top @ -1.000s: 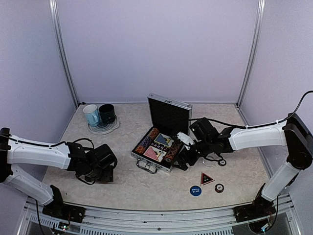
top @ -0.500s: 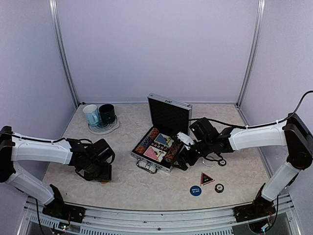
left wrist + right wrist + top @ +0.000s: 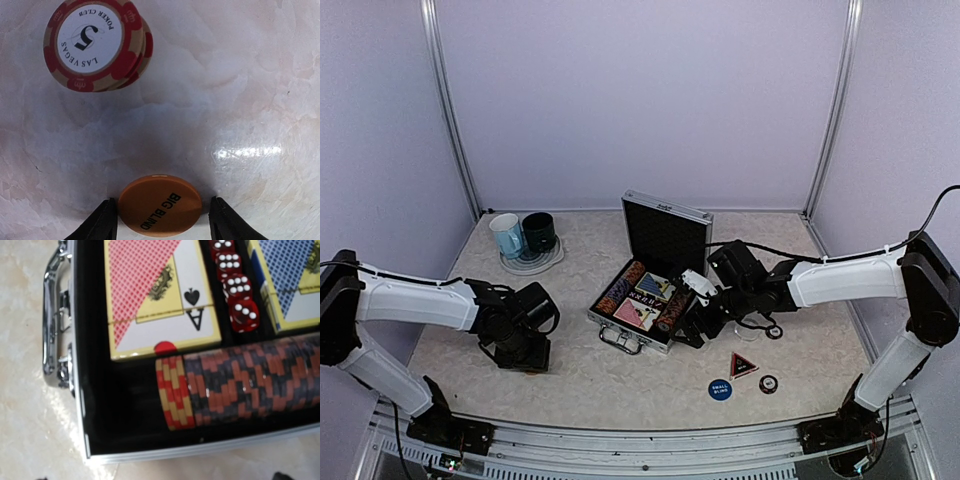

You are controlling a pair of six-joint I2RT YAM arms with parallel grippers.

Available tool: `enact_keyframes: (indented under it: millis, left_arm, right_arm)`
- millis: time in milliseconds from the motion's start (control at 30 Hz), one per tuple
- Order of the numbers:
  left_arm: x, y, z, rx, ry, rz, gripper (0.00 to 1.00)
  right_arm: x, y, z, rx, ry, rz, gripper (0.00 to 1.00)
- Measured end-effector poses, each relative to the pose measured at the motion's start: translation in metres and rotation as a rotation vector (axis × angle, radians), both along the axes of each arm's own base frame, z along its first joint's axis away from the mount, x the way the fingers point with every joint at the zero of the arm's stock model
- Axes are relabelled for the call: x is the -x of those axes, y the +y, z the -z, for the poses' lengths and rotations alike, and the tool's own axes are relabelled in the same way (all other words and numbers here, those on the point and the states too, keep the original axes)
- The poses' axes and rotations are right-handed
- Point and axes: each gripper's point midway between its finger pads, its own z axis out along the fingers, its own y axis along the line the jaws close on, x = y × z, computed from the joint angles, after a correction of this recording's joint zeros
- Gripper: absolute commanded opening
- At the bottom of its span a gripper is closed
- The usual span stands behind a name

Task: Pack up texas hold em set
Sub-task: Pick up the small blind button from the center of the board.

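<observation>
While left jaws stand apart, orange BIG BLIND button (image 3: 160, 205) lies between them, unclamped | right jaws: wide apart at case (image 3: 175, 450) edge

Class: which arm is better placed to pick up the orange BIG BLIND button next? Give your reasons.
Left. The left gripper straddles the BIG BLIND button, jaws open either side; the right gripper hovers over the case, across the table.

"BIG BLIND" button (image 3: 160, 209), "5" chip (image 3: 95, 45)
</observation>
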Motion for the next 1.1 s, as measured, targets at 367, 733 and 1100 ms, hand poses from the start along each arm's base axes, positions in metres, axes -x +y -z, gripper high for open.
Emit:
enact_keyframes:
  millis: [367,733,1100]
  left_arm:
    - [0.000,-0.004,0.001,-0.001,0.002,0.012,0.55]
    - [-0.001,-0.005,0.000,-0.005,-0.004,0.017,0.51]
    - [-0.012,-0.014,-0.013,0.001,-0.050,0.025,0.52]
  right_arm:
    - [0.000,0.000,0.000,0.000,0.000,0.000,0.97]
    - [0.000,0.000,0.000,0.000,0.000,0.000,0.97]
    - [0.000,0.000,0.000,0.000,0.000,0.000,0.97]
